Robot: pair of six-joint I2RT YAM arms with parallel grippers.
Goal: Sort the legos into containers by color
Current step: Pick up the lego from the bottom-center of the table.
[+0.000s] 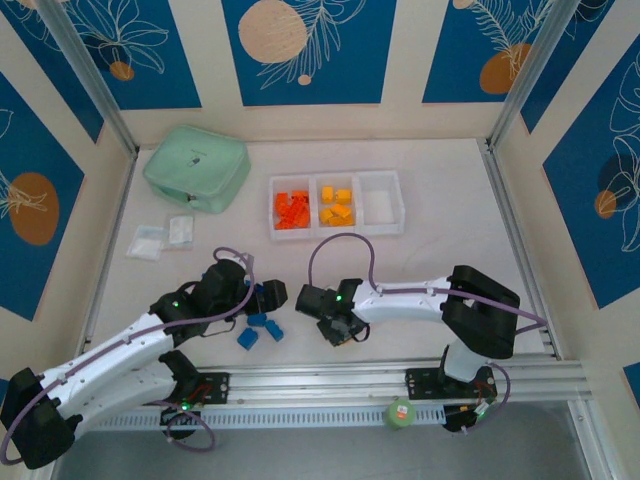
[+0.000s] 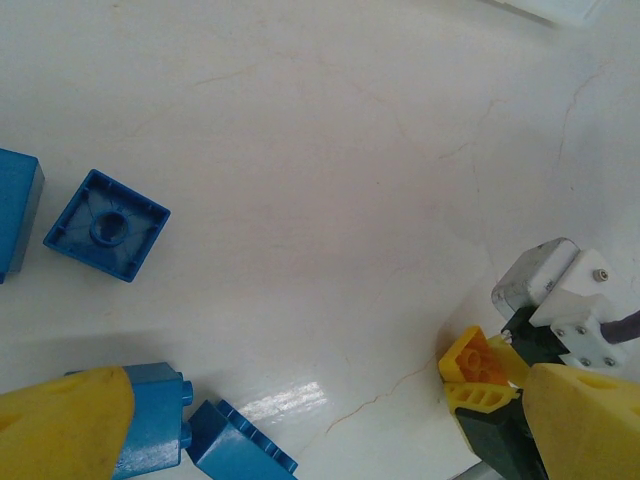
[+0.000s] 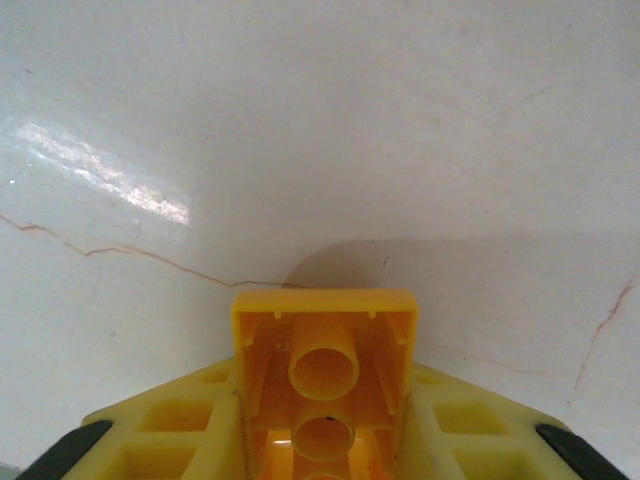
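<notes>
no legible text or labels

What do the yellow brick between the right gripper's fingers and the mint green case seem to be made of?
Yellow brick: probably hard moulded plastic, smooth and slightly glossy; its hollow underside shows round tubes. Mint green case: seems soft fabric, matte; rounded corners, puffy top.

The light is bright and even, apparently from overhead. The top view is crisp, with short, soft shadows on the white table (image 1: 450, 250). Glare streaks the glossy surface at lower centre of the left wrist view and upper left of the right. The yellow brick (image 3: 325, 330) casts a soft shadow above itself. The close yellow fingers (image 2: 60, 420) in the left wrist view's bottom corners are slightly blurred.
</notes>
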